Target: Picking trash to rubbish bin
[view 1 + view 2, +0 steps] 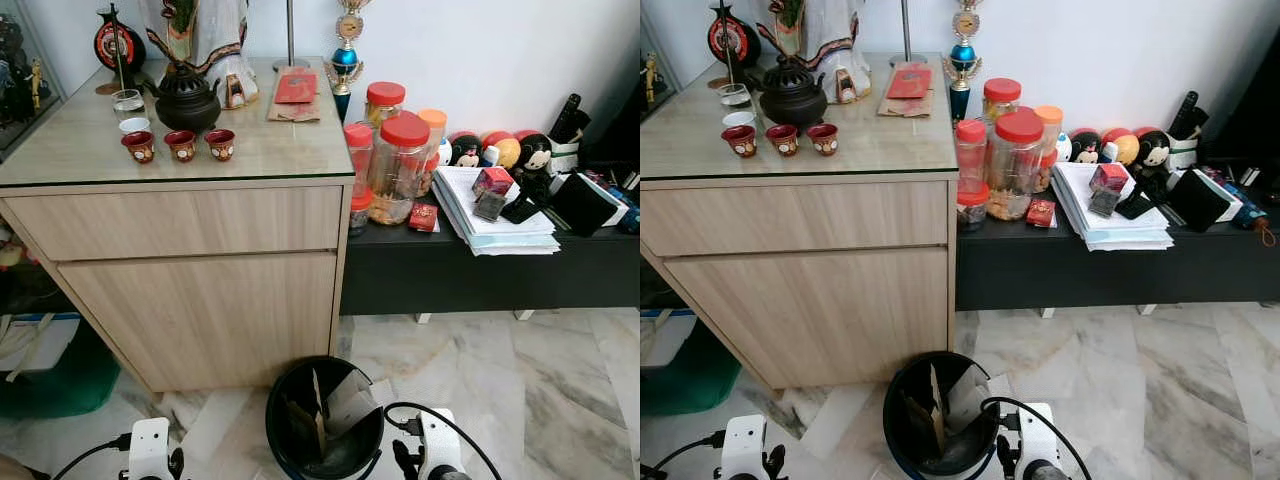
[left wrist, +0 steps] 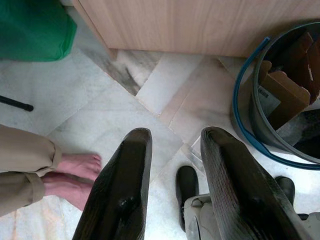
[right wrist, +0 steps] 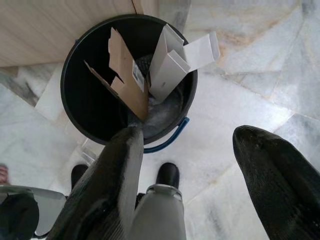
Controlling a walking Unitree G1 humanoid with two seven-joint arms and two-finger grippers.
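A black rubbish bin (image 1: 322,420) with a blue handle stands on the marble floor (image 1: 540,390) at six o'clock from the wooden table (image 1: 200,270), just in front of its lower drawer. Brown cardboard (image 3: 125,75) and a white folded carton (image 3: 172,62) stick up out of it. The right pincer (image 3: 200,185) hangs just beside the bin's rim, its two black fingers spread wide with nothing between them. The left pincer (image 2: 172,185) hangs at nine o'clock from the bin, fingers apart and empty, above the floor. A person's bare feet (image 2: 72,175) stand near it. Red-lidded jars (image 1: 400,165) crowd the low black shelf (image 1: 480,270) at three o'clock from the table.
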